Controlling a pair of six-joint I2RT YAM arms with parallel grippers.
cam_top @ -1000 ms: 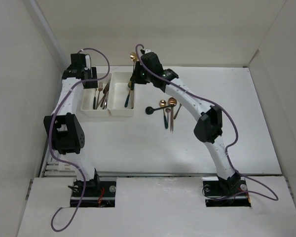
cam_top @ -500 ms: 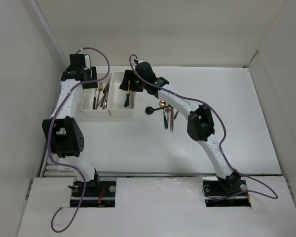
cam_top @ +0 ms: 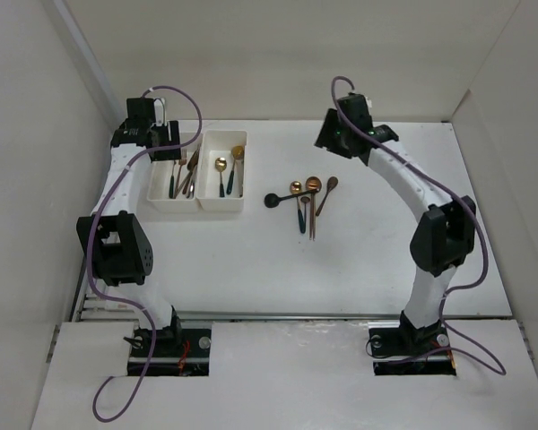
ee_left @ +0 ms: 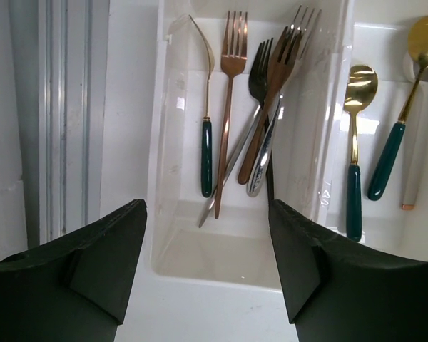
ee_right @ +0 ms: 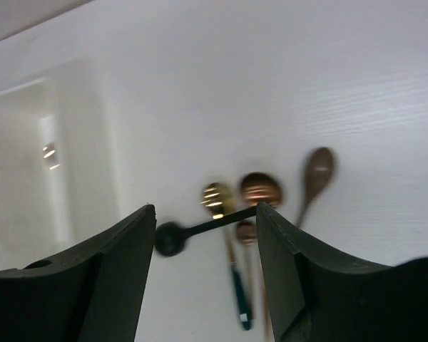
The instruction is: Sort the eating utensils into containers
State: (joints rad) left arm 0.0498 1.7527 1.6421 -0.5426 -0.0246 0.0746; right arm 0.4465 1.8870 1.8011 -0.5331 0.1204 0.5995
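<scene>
Two joined white trays sit at the back left. The left tray point(cam_top: 154, 195) holds several forks point(ee_left: 229, 107) in copper, black and silver, plus one teal-handled piece. The right tray point(cam_top: 222, 208) holds two gold-headed, teal-handled spoons point(cam_top: 221, 170), also in the left wrist view point(ee_left: 353, 142). Several spoons point(cam_top: 302, 195) lie loose mid-table: black point(ee_right: 172, 239), gold point(ee_right: 217, 198), copper point(ee_right: 260, 189) and brown point(ee_right: 317, 171). My left gripper point(cam_top: 166, 150) hangs open and empty over the left tray's far end point(ee_left: 207, 208). My right gripper point(cam_top: 330, 141) is open and empty, raised behind the loose spoons point(ee_right: 203, 214).
White enclosure walls stand at the back and both sides. A metal rail point(ee_left: 57, 121) runs along the table's left edge beside the left tray. The right wrist view is blurred by motion.
My right gripper carried a gold-headed spoon down over the right tray, let it go there, then swung right and back to above the loose spoons. The left arm has not moved.
</scene>
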